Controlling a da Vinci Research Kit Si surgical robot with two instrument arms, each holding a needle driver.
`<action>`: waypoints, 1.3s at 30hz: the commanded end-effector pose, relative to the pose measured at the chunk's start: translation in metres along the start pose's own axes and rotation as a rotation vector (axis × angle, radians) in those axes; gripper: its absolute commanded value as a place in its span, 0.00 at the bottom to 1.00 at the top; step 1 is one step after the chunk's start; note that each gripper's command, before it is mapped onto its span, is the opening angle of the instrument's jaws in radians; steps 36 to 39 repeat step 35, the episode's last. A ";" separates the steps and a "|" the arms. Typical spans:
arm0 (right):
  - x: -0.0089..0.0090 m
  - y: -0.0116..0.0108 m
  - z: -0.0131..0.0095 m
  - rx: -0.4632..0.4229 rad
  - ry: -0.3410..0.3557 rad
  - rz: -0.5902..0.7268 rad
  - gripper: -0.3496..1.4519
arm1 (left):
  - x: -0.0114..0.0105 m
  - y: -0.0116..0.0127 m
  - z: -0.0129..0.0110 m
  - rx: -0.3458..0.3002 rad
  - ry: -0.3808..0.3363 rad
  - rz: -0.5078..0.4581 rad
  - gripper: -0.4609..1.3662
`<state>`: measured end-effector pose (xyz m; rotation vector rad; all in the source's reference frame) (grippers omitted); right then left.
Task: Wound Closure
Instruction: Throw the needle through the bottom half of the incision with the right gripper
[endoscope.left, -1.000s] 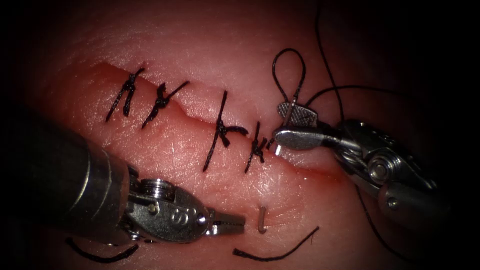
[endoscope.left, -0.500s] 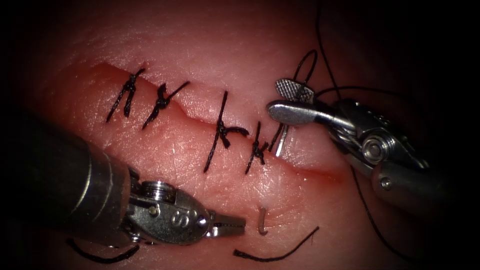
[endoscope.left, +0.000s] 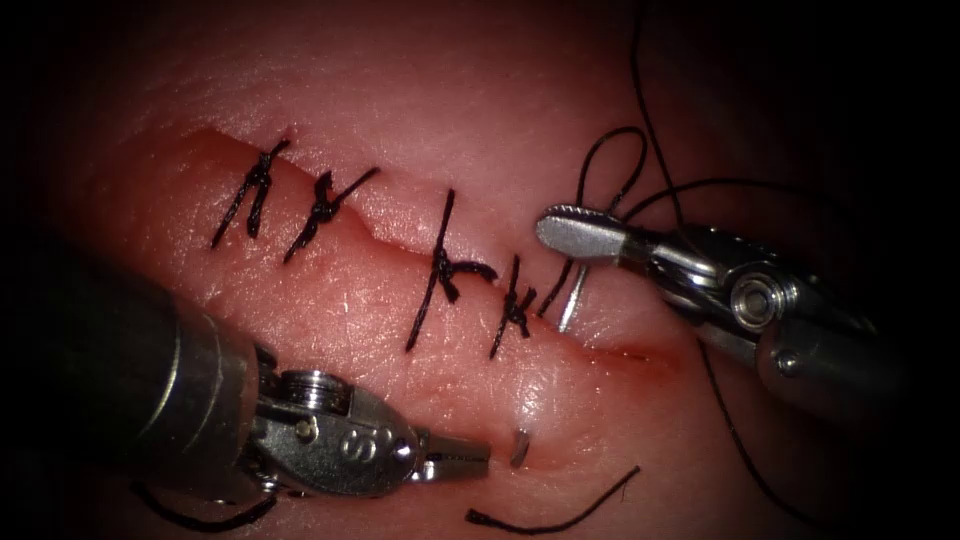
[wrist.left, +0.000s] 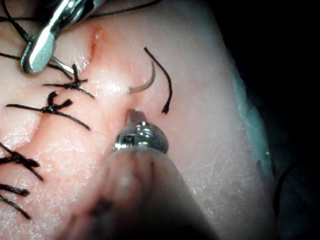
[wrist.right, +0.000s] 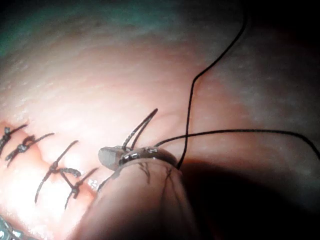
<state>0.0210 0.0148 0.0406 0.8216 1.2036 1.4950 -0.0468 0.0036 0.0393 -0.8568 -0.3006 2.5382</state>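
The curved needle (endoscope.left: 572, 298) is in the tissue (endoscope.left: 420, 110). Its rear part rises out of the cut (endoscope.left: 620, 352), and its tip (endoscope.left: 520, 447) pokes out of the skin on the cut's left side. My right tool (endoscope.left: 560, 228) is shut on the needle near its tail, right of the cut. Black thread (endoscope.left: 610, 160) loops up behind those jaws. My left tool (endoscope.left: 480, 457) is shut on nothing, its tips just left of the needle tip. The left wrist view has the needle tip (wrist.left: 145, 85) beyond my left tool (wrist.left: 134, 117). The right wrist view has my right tool (wrist.right: 117, 156) and the thread (wrist.right: 190, 100).
Several knotted black stitches (endoscope.left: 440, 265) close the cut's left stretch. Its right end gapes, wet with red fluid. Cut ends of thread (endoscope.left: 555, 510) lie on the near tissue, one under the left tool's shaft (endoscope.left: 200, 510). More thread trails past the right tool (endoscope.left: 740, 440).
My right tool's jaws closed on the needle's rear part and moved up. Less of the needle tip now shows on the left side. The left tool has hardly moved.
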 end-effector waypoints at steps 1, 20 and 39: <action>-0.0003 -0.0002 0.0001 -0.007 -0.020 0.017 0.00 | 0.0000 -0.0001 0.0000 -0.004 -0.001 0.000 0.06; -0.0054 -0.0022 0.0003 0.026 -0.108 0.142 0.00 | 0.0002 -0.0003 0.0000 -0.007 -0.004 0.000 0.06; -0.0051 -0.0017 0.0006 0.017 -0.117 0.158 0.00 | 0.0002 -0.0004 0.0000 -0.007 -0.001 -0.001 0.06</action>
